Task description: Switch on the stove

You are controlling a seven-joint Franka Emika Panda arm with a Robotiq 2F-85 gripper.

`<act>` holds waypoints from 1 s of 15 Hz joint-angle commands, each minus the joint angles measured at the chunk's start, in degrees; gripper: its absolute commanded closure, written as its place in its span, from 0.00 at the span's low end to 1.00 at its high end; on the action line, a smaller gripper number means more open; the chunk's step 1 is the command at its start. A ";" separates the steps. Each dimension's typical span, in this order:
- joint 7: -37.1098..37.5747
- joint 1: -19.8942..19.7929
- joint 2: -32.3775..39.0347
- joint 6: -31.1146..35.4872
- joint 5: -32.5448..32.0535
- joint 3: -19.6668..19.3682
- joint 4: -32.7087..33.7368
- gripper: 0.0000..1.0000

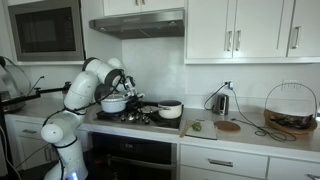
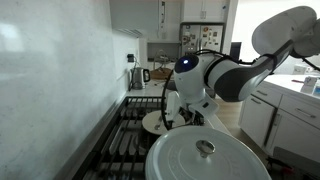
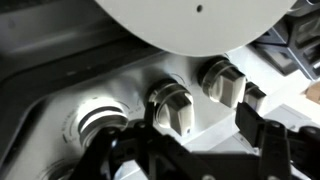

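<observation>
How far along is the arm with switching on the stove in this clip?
Done: the approach. In the wrist view the gripper is at the front of the stove, open, with a finger on either side of one knob.
In hand: lining up on that knob; the fingers do not look closed on it.
Left: grip and turn. No flame shows over the grates.

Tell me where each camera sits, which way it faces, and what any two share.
Exterior view: across the kitchen, facing the stove and cabinets; the white arm shows.
Exterior view: at the stove's end, looking along its grates past a white pot lid; the forearm shows.
Wrist view: close on the knobs; dark fingers show.
Both exterior views share stove and arm.
</observation>
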 commanded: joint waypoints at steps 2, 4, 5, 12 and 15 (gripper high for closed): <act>0.17 -7.79 15.31 -11.33 -14.80 10.41 2.02 0.00; -0.51 -7.97 20.06 -15.83 -14.90 13.26 5.02 0.00; -4.64 -7.09 16.43 -14.12 -10.30 10.34 8.14 0.00; 0.24 -2.93 35.69 -36.42 -14.55 23.11 26.50 0.00; 0.16 -0.65 37.89 -40.31 -13.20 26.06 36.23 0.00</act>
